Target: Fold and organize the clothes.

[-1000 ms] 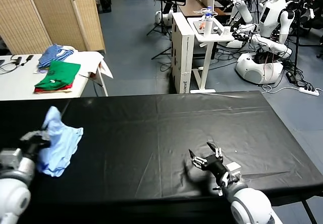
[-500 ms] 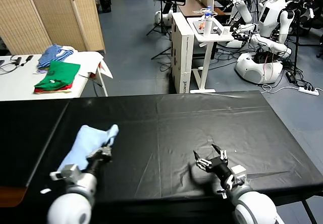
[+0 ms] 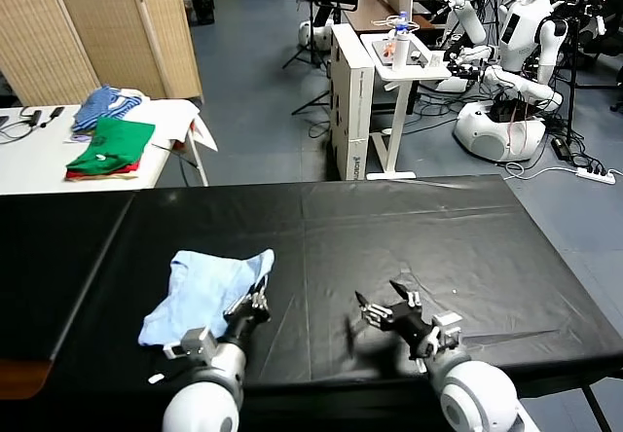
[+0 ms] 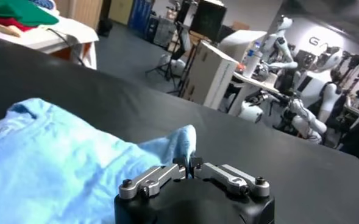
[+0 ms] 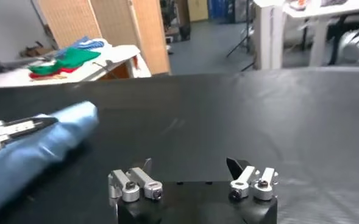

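Where T-shirt (image 3: 207, 288) lies crumpled on worktop (image 3: 409, 228), left hand (image 3: 255, 303) pinches its edge; right hand (image 3: 389, 313) nearby, fingers apart.

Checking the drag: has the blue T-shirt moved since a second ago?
Yes. The blue T-shirt, pinched by the left gripper, slid rightward from the black table's left edge toward its middle.

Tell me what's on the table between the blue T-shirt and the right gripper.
Nothing but bare black table cover lies between the T-shirt and the right gripper; the head view and right wrist view both show it.
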